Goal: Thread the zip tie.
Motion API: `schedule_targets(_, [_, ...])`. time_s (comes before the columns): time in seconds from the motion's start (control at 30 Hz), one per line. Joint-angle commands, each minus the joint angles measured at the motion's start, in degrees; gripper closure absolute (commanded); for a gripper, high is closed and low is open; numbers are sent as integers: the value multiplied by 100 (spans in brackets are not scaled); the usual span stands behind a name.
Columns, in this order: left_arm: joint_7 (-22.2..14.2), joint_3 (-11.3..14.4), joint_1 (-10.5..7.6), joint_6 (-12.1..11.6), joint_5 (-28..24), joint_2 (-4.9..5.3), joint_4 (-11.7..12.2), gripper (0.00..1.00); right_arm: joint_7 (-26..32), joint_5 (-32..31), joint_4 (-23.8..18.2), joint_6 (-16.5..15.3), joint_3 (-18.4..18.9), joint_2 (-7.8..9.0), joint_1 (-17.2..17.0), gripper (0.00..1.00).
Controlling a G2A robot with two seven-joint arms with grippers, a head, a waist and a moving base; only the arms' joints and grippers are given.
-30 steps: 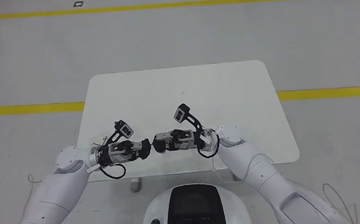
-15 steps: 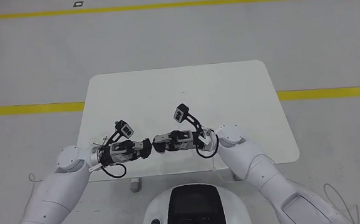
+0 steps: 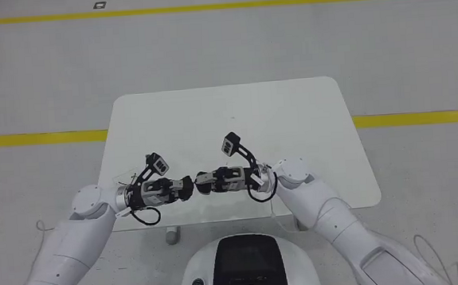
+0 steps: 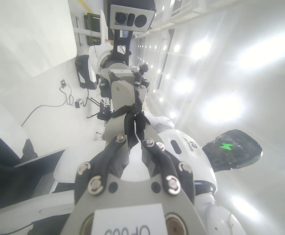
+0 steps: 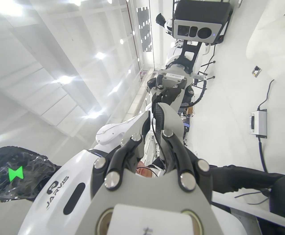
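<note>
table: smooth matt top | zip tie: ribbed plastic | left end effector: matt grey, shiny metal screws

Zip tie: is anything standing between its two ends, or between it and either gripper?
Nothing visible does. The black zip tie runs directly between the right gripper and the left gripper, both closed on it, tips nearly meeting over the table's near edge. Whether the tail has entered the head cannot be told.

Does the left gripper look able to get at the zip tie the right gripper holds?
Likely yes: the left gripper meets the right gripper tip to tip, and the zip tie runs between its fingers.
</note>
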Motion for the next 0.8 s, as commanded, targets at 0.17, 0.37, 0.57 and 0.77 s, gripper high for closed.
schedule_targets(0.17, [13,-10,8,-3,35,-3,4,100,-72,-95,-49,49,-20,23,-13,92])
schedule_targets(0.37, [0,-11,12,6,55,-6,-2,100,-136,-173,-86,78,-36,41,-19,92])
schedule_targets(0.57, [-17,-12,13,15,67,-10,-6,100,-174,-186,-103,94,-52,53,-26,96])
schedule_targets(0.77, [-18,-19,22,25,75,-11,-13,100,-200,-170,-117,87,-61,64,-34,100])
